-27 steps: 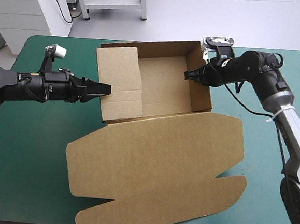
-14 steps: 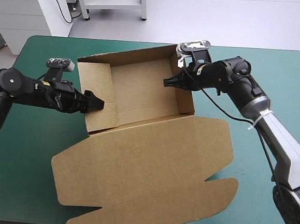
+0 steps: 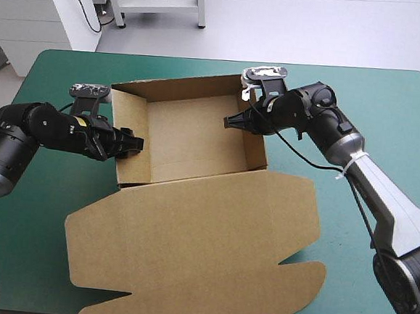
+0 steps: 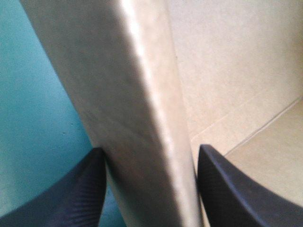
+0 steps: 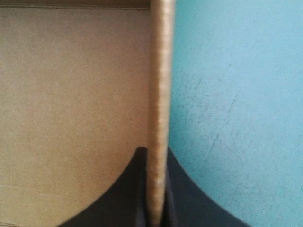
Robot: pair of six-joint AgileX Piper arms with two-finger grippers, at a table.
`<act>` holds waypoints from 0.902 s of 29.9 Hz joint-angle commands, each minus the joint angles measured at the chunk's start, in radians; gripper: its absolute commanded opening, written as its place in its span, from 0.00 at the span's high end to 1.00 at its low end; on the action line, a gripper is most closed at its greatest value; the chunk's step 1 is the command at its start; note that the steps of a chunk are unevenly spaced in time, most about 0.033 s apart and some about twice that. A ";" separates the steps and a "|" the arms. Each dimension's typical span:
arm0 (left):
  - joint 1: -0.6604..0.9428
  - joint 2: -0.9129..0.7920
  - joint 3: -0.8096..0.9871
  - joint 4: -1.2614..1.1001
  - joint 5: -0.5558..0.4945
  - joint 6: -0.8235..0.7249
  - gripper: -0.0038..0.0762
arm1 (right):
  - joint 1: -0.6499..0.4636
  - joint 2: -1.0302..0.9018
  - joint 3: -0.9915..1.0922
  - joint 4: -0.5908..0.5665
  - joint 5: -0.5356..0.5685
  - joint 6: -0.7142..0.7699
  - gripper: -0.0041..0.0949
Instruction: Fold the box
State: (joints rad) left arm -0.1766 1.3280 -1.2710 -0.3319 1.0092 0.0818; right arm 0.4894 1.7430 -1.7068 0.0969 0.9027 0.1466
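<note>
The box, left tool and right tool farther leftward on the table than earlier.

The table with a teal-green cover has rounded corners and carries one item, a brown cardboard box, resting directly on the cover. The tray section, with its walls raised, sits toward the far edge, left of centre. The flat lid panel lies spread toward the near edge.

Matt brown cardboard box
</note>
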 commanded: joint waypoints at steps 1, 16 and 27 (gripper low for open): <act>-0.030 -0.029 -0.028 0.038 -0.078 -0.089 0.60 | 0.006 -0.046 -0.032 0.033 -0.034 0.001 0.97; -0.117 -0.018 -0.028 0.102 -0.123 -0.116 0.96 | 0.002 -0.044 -0.032 -0.155 0.170 0.001 0.97; -0.144 0.163 -0.028 0.145 -0.140 -0.150 0.96 | 0.002 0.035 -0.032 -0.164 0.243 0.047 0.97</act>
State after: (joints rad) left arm -0.2982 1.4970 -1.2624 -0.1756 0.9408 -0.0998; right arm 0.4937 1.7854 -1.7146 -0.0443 1.1203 0.2283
